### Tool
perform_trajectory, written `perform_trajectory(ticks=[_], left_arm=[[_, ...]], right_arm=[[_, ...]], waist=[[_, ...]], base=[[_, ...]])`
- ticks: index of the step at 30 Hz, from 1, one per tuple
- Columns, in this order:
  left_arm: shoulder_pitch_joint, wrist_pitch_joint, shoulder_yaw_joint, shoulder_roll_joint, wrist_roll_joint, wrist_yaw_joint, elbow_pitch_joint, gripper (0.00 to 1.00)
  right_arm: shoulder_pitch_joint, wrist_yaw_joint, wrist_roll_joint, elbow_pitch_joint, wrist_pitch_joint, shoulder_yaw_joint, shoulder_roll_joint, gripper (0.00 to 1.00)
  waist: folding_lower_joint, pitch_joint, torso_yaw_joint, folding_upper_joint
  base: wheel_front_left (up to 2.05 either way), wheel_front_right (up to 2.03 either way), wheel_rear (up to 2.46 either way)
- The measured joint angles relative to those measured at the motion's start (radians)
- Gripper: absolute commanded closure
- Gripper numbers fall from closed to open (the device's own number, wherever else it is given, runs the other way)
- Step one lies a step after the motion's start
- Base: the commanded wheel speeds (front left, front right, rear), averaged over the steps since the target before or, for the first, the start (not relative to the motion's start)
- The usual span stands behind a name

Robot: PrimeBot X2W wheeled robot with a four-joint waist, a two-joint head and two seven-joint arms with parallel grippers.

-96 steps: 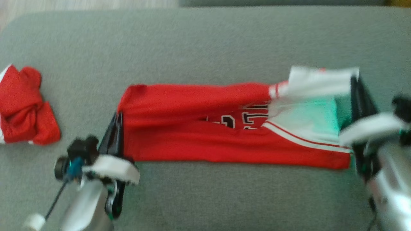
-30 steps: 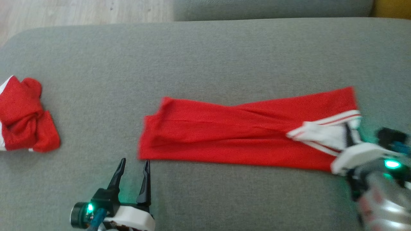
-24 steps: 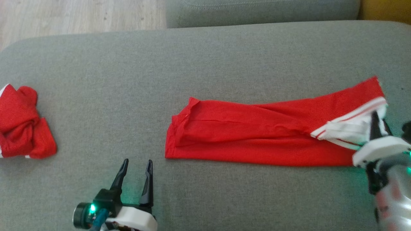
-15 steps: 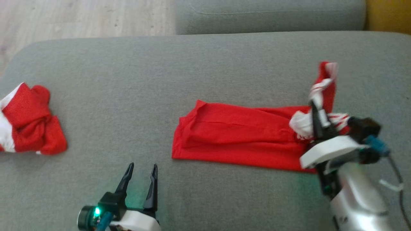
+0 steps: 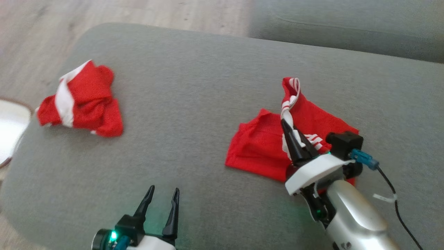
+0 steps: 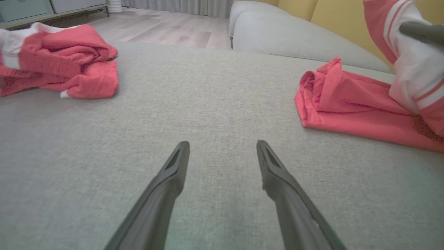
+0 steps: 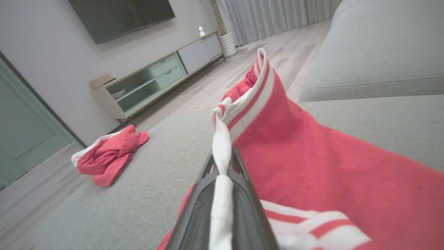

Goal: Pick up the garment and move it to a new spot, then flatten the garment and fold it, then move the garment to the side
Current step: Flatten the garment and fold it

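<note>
The red jersey (image 5: 258,151) is smooth knit fabric with white ribbed trim carrying thin red stripes. It lies right of the middle of a grey, coarse-woven sofa seat (image 5: 194,86), well in from the near and far edges. Its left part rests flat as a layered band with a soft folded edge. Its right end is drawn up into a bunched peak.

The right gripper (image 5: 283,122) is clamped on a twisted rope of that white trim, which runs between its two dark fingers and comes out past the tips. The raised end hangs from this grip, above the flat part.

The left gripper (image 5: 163,191) stands wide apart and empty over bare cushion by the seat's near edge, clear of the jersey's left end.

A second red garment with white bands (image 5: 81,100) sits crumpled in a lump near the seat's rounded far-left corner. Pale wooden floor (image 5: 138,14) lies beyond the seat.
</note>
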Motion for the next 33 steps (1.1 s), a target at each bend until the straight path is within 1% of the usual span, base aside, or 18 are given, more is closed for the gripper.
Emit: perform_trajectory(ticks=[4, 5, 6, 7, 11, 13, 15, 19, 20, 21, 24, 28, 33], left_arm=[[0.008, 0.000, 0.003, 0.000, 0.000, 0.000, 0.004, 0.00], [0.014, 0.000, 0.004, 0.000, 0.000, 0.000, 0.004, 0.00], [0.020, 0.000, 0.005, 0.000, 0.000, 0.000, 0.007, 0.00], [0.025, 0.000, 0.007, 0.000, 0.000, 0.000, 0.010, 0.00], [0.035, 0.000, 0.033, 0.001, 0.000, 0.001, 0.009, 0.00], [0.035, 0.000, 0.042, 0.001, 0.000, 0.001, 0.002, 0.00], [0.035, 0.000, 0.058, 0.000, 0.000, 0.001, -0.006, 0.00], [0.034, 0.000, 0.087, 0.000, 0.003, 0.006, -0.029, 0.00], [0.034, 0.000, 0.095, 0.000, 0.003, 0.008, -0.033, 0.00], [0.034, 0.000, 0.109, 0.001, 0.011, 0.012, -0.043, 0.00], [0.034, 0.000, 0.131, 0.000, 0.026, 0.018, -0.063, 0.00], [0.037, 0.000, 0.151, 0.000, 0.050, 0.022, -0.076, 0.00], [0.065, 0.000, 0.161, 0.000, 0.065, 0.027, -0.083, 0.00]], right_arm=[[-0.045, 0.000, 0.049, 0.052, 0.005, 0.064, 0.000, 1.00], [-0.054, 0.000, 0.064, 0.060, 0.004, 0.079, 0.000, 0.94], [-0.063, 0.000, 0.081, 0.068, 0.003, 0.091, 0.000, 0.25], [-0.072, 0.000, 0.097, 0.079, -0.002, 0.097, 0.001, 0.00], [-0.101, 0.000, 0.123, 0.112, -0.017, 0.111, 0.001, 0.00], [-0.107, 0.000, 0.111, 0.119, -0.024, 0.073, 0.002, 0.00], [-0.104, 0.000, 0.075, 0.106, -0.024, 0.000, 0.004, 0.00], [-0.055, 0.000, -0.078, 0.043, -0.027, -0.168, 0.004, 0.00], [-0.027, 0.000, -0.121, 0.029, -0.027, -0.211, 0.005, 0.00], [0.037, 0.000, -0.180, 0.006, -0.027, -0.277, 0.005, 0.00], [0.128, 0.000, -0.253, -0.028, -0.027, -0.348, 0.006, 0.00], [0.198, 0.000, -0.323, -0.056, -0.027, -0.388, 0.009, 0.00], [0.268, 0.000, -0.359, -0.063, -0.027, -0.411, 0.018, 0.00]], waist=[[0.0000, 0.000, 0.059, 0.0000], [0.0000, 0.000, 0.070, 0.0000], [0.0000, -0.001, 0.078, 0.0000], [0.0000, -0.001, 0.083, 0.0000], [0.0000, -0.005, 0.067, 0.0000], [0.0000, -0.010, 0.037, 0.0000], [0.0000, -0.015, 0.013, 0.0000], [0.0000, -0.027, -0.043, 0.0000], [0.0000, -0.030, -0.059, 0.0000], [0.0000, -0.037, -0.088, 0.0000], [0.0000, -0.048, -0.131, 0.0000], [0.0000, -0.064, -0.181, 0.0000], [-0.0001, -0.079, -0.230, 0.0000]], base=[[0.00, 0.00, 0.00], [0.00, 0.00, 0.00], [0.00, 0.00, 0.00], [0.00, 0.00, 0.00], [0.00, 0.00, 0.00], [0.00, 0.00, 0.00], [0.00, 0.00, 0.00], [0.00, 0.00, 0.00], [0.00, 0.00, 0.00], [0.00, 0.00, 0.00], [0.00, 0.00, 0.00], [0.00, 0.00, 0.00], [0.00, 0.00, 0.00]])
